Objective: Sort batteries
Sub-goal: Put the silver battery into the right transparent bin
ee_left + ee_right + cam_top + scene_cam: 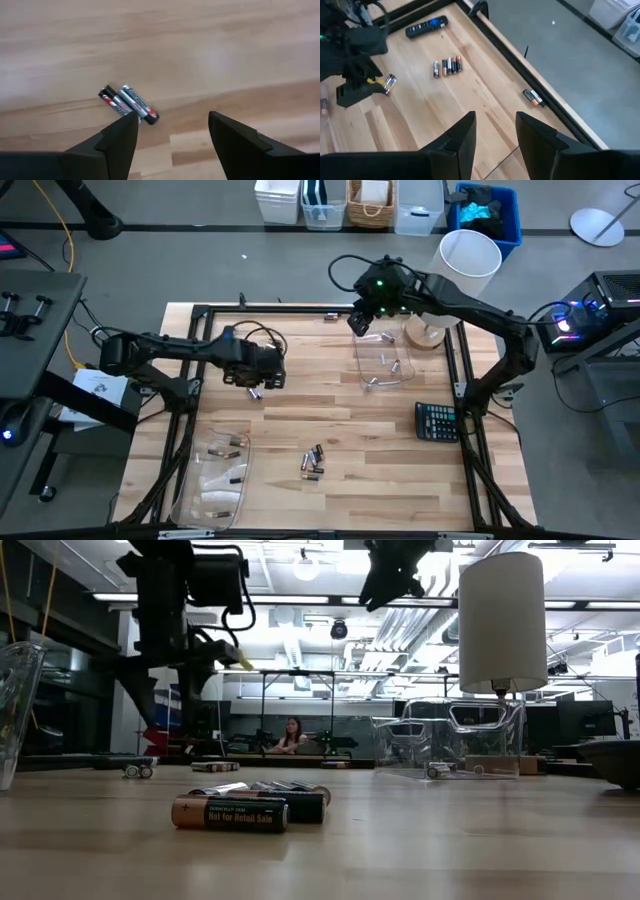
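Presently, two silvery batteries (129, 103) with black-red ends lie touching on the tabletop (210, 45); left gripper (172, 137) fingers spread, holding nothing.

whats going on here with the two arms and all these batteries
A two-arm robot is sorting batteries. The left gripper hovers open above a pair of silvery batteries on the wooden table, holding nothing. The right gripper hangs over the far clear tray. A loose cluster of batteries waits mid-table.
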You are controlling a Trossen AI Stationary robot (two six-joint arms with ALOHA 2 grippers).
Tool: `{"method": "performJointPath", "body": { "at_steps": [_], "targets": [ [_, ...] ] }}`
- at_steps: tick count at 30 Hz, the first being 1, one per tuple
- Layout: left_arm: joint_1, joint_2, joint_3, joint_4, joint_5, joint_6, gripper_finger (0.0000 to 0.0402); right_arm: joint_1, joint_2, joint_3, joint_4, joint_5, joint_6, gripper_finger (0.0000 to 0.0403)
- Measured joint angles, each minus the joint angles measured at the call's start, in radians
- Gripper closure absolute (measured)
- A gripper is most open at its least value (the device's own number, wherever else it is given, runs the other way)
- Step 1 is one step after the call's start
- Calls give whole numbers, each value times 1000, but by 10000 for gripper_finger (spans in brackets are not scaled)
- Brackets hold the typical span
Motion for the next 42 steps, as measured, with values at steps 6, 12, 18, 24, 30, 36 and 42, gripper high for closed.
{"method": "performJointPath", "body": {
  "at_steps": [6,12,18,24,30,36,42],
  "targets": [
    [-27,10,-73,30,-26,-170,183,-3,35,0,23,-11,1,269],
    [-17,9,-128,171,-36,-223,196,-3,36,0,59,-15,24,269],
    [-16,10,-166,180,-28,-296,204,-3,36,0,60,-15,27,269],
    [-18,10,-167,181,-38,-322,205,-8,36,0,60,-15,20,269],
    [-18,10,-167,181,-33,-347,205,-9,36,0,60,-15,19,269],
    [-18,17,-167,178,-31,-373,205,-8,36,0,60,-15,-7,269],
    [-18,52,-167,182,-9,-374,205,-9,36,0,60,-14,-34,269]
  ]
}}
